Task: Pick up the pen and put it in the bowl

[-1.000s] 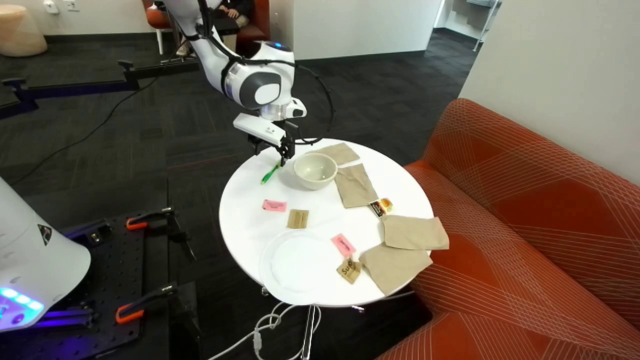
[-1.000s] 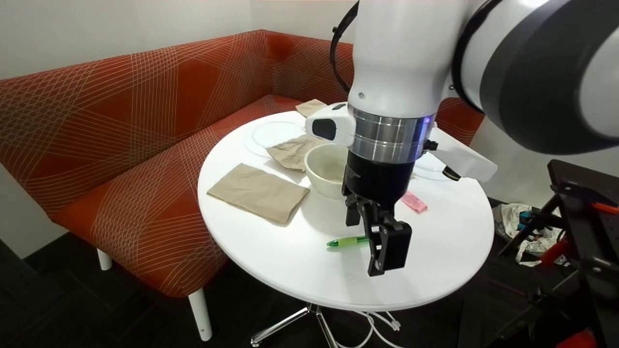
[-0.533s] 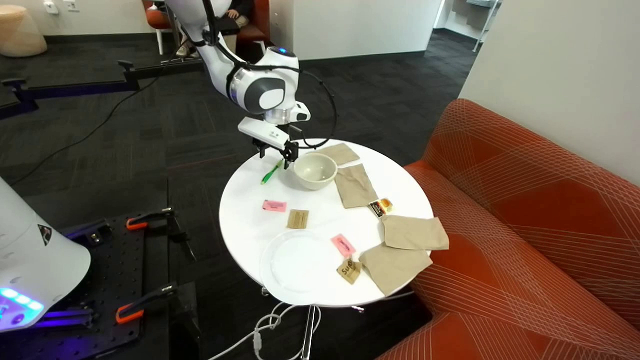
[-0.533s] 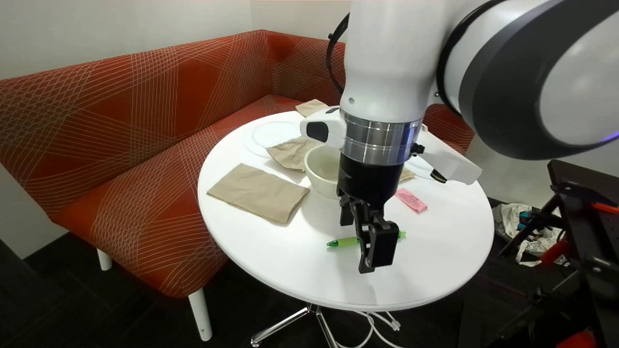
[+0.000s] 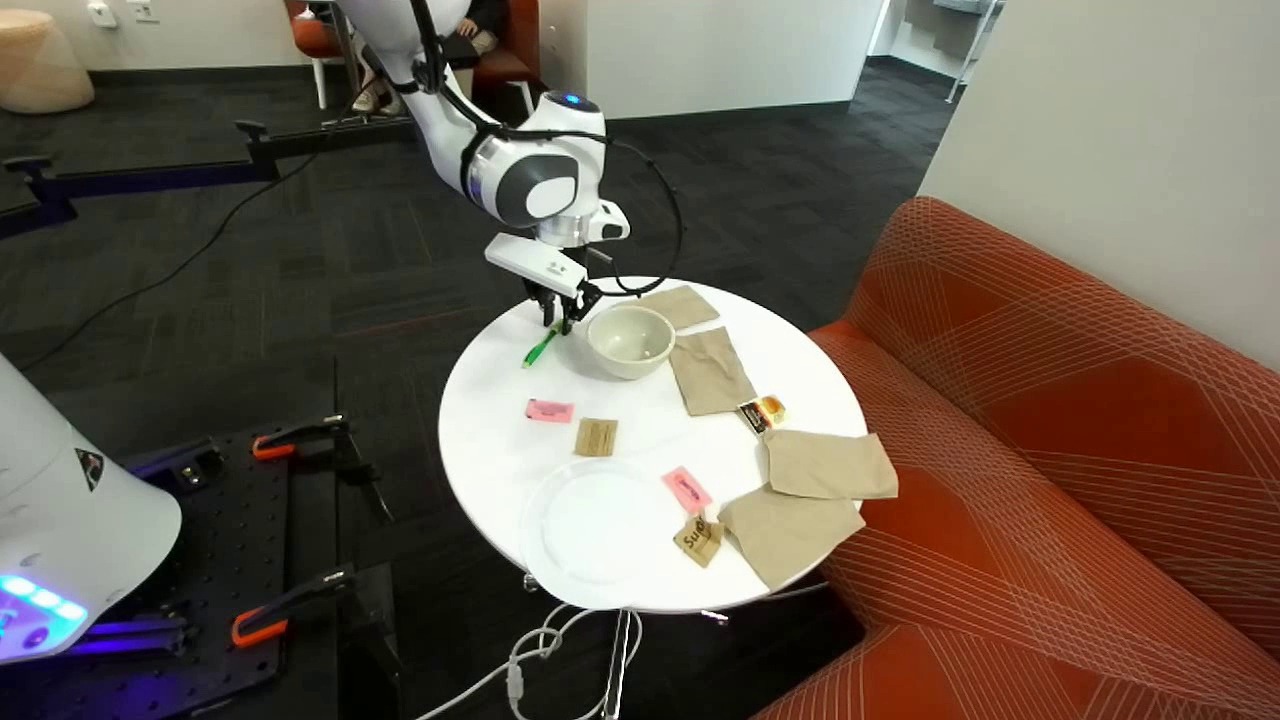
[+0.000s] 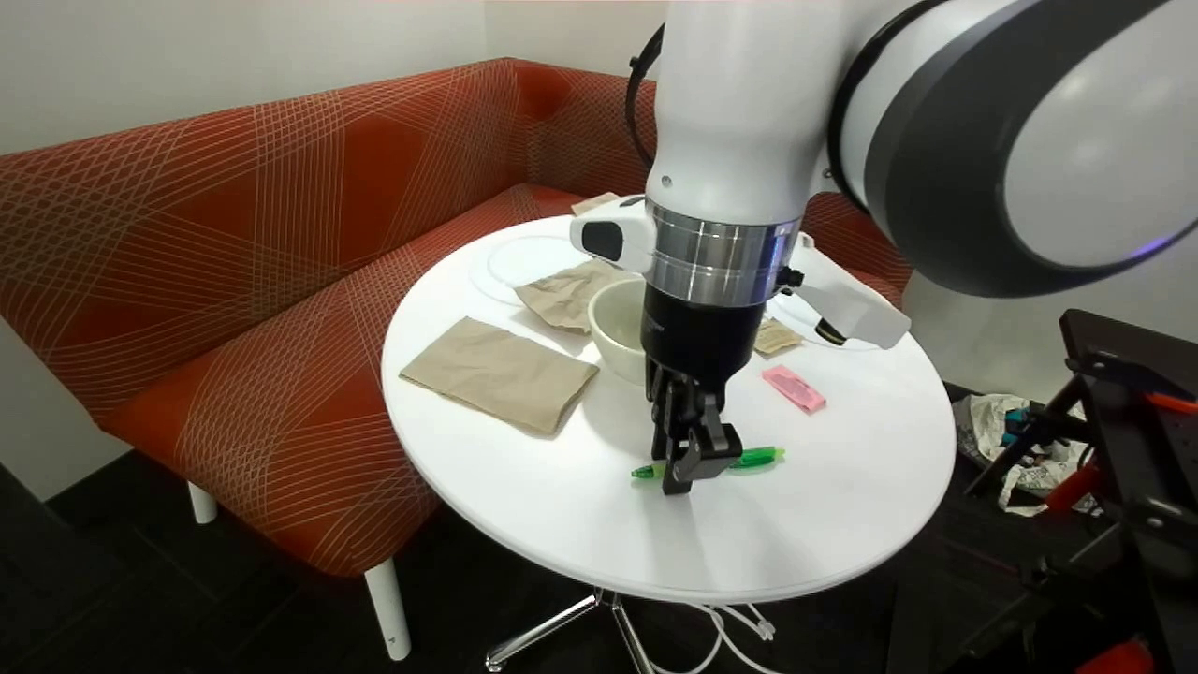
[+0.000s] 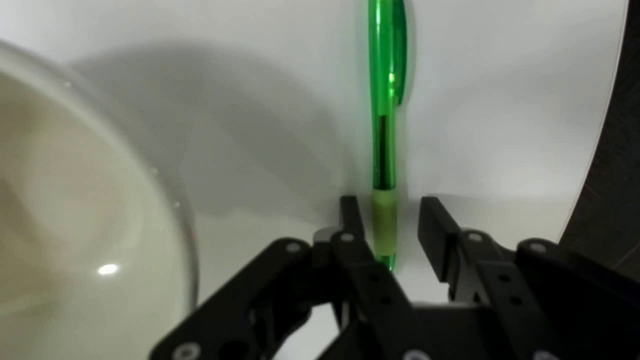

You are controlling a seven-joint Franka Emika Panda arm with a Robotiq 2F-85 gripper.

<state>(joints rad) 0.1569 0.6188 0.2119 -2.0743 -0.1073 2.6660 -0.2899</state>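
Slim green plastic pen (image 7: pixel 384 150) beside the round whitish bowl (image 7: pixel 95 200), black hand (image 7: pixel 389 210) spread astride the pen; contact's hard to call!

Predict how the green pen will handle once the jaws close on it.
The pen looks like hard translucent plastic, so it should stay stiff. Its shiny surface might slip in a loose pinch. Slender and round-looking, it could roll if nudged, though the side clip may check it.
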